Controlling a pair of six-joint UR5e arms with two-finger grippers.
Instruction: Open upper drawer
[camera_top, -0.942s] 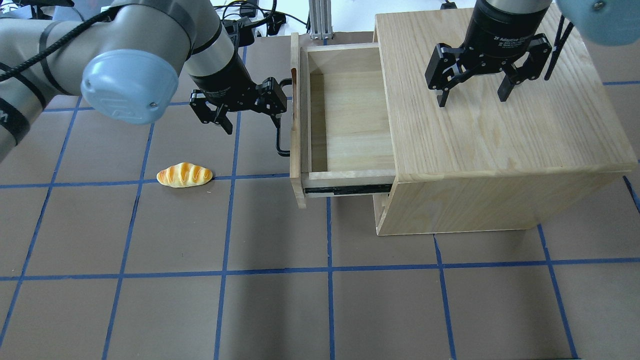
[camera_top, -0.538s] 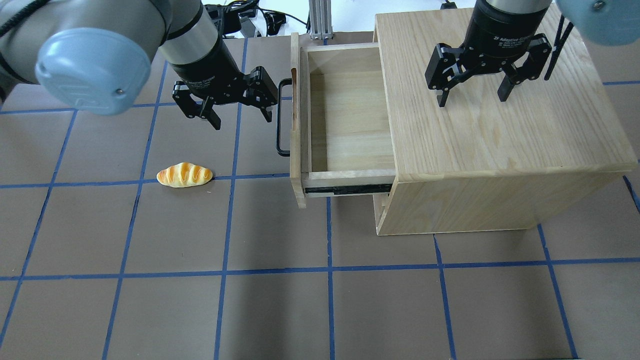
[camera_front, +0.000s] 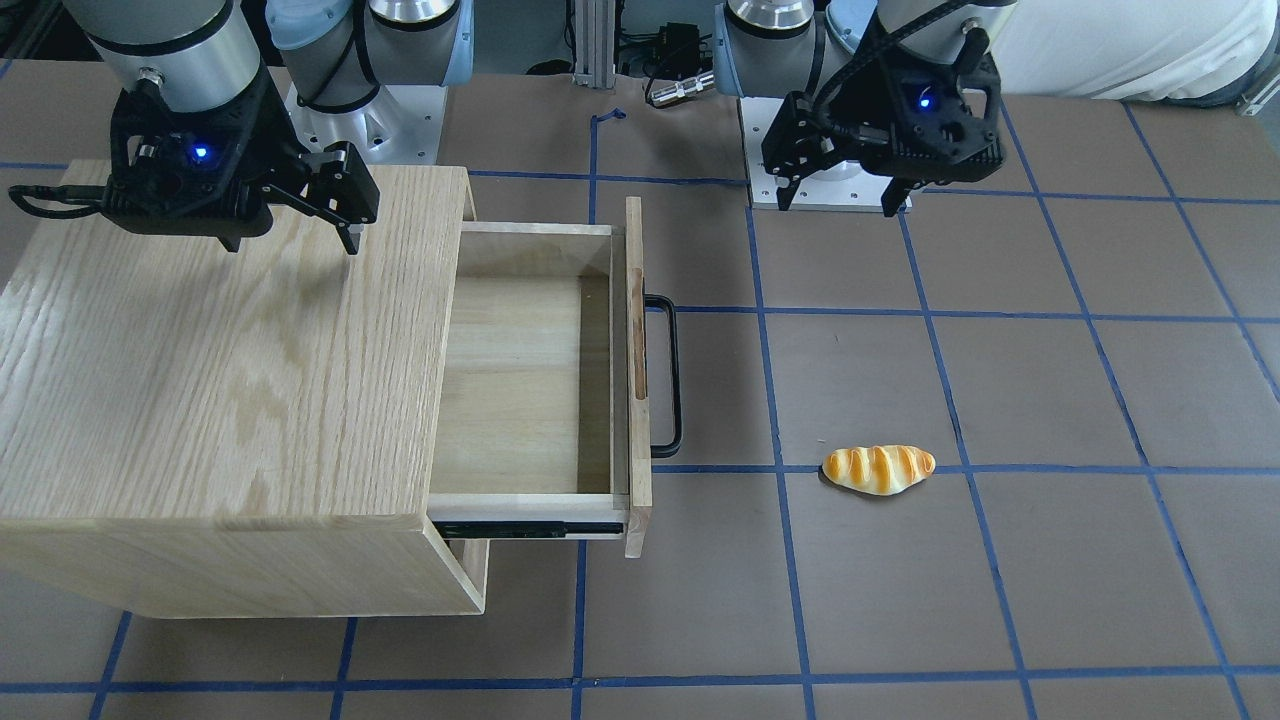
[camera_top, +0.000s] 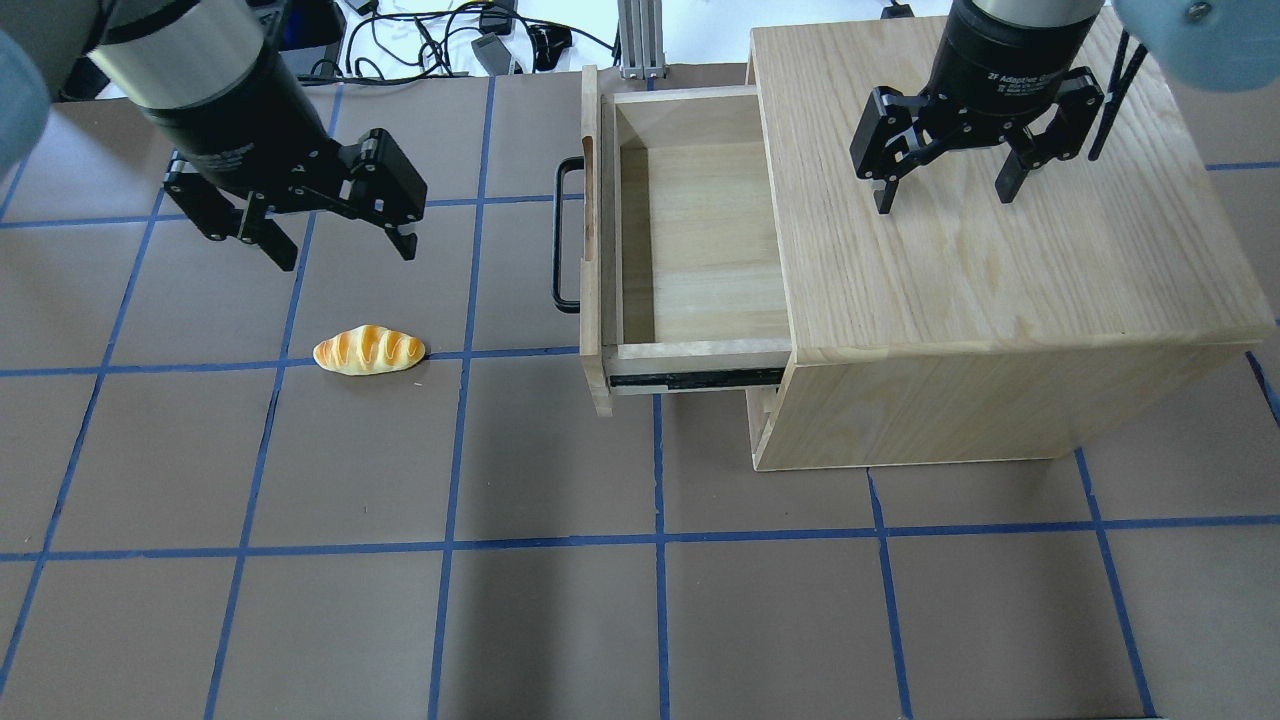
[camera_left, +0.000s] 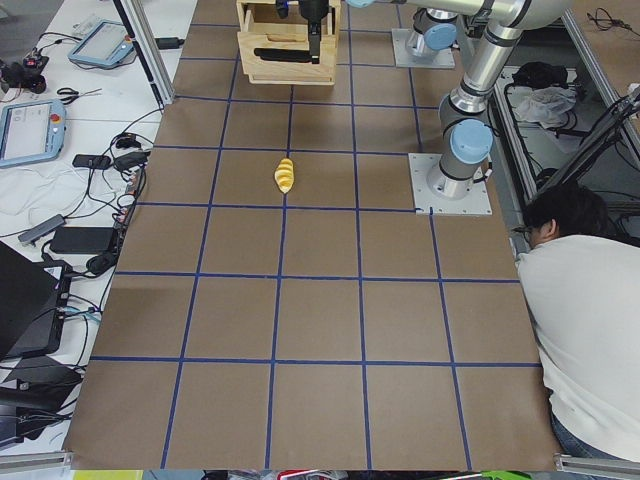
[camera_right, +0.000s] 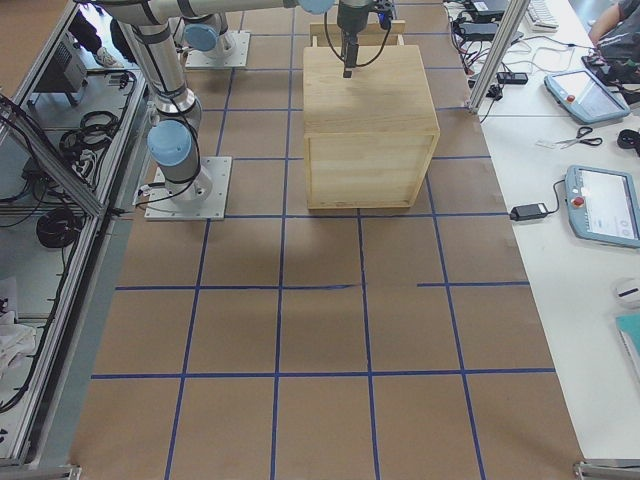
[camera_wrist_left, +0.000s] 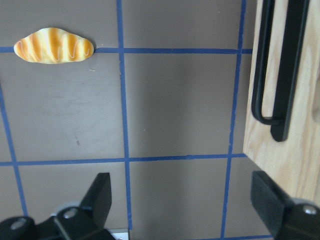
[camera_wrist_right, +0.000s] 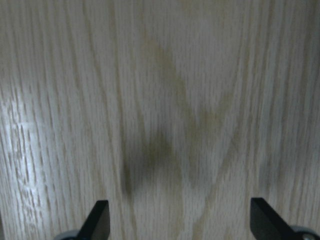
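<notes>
The upper drawer (camera_top: 700, 240) stands pulled out of the oak cabinet (camera_top: 1000, 250), and its pale-wood box is empty. Its black bar handle (camera_top: 565, 235) sits on the front panel (camera_top: 592, 330) and nothing holds it. My left gripper (camera_top: 345, 250) is open and empty, hovering over the table well to the left of the handle. The left wrist view shows the handle (camera_wrist_left: 280, 70) at its right edge. My right gripper (camera_top: 944, 200) is open and empty just above the cabinet top. The front-facing view shows the drawer (camera_front: 520, 380), the left gripper (camera_front: 838, 208) and the right gripper (camera_front: 295, 245).
A toy bread roll (camera_top: 369, 350) lies on the brown mat left of the drawer, in front of my left gripper; it also shows in the left wrist view (camera_wrist_left: 53, 45). Cables lie at the table's far edge (camera_top: 450, 40). A person sits beside the table (camera_left: 585, 300).
My left gripper has drawn away from the drawer handle, moving left across the table. The drawer stays open at the same extent. The right gripper has not moved.
</notes>
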